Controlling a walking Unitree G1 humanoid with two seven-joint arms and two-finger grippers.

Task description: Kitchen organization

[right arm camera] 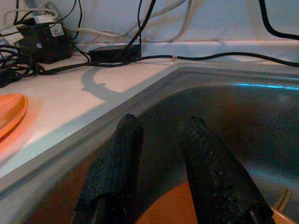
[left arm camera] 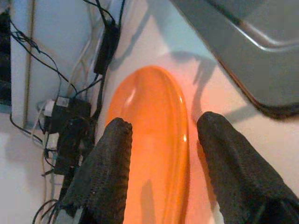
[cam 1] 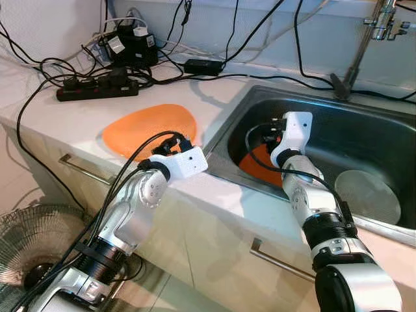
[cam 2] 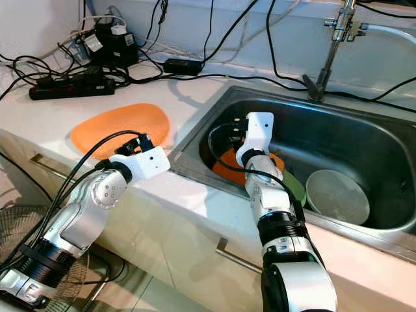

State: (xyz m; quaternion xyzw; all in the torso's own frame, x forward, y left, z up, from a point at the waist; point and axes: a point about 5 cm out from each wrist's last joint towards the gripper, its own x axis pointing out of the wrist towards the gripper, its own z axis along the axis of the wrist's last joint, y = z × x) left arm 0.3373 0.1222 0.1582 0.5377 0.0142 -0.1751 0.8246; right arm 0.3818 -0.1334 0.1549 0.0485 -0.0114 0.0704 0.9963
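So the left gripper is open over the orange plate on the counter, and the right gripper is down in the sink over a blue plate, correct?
Not quite: the plate under the right gripper in the sink is orange, as the right wrist view shows. The rest holds: the left gripper is open over the orange plate on the counter.

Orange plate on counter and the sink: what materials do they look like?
Orange plate: probably plastic or melamine, glossy; even colour with soft highlights in the left wrist view. Sink: looks like stainless steel, brushed grey, with dull streaky reflections on its walls.
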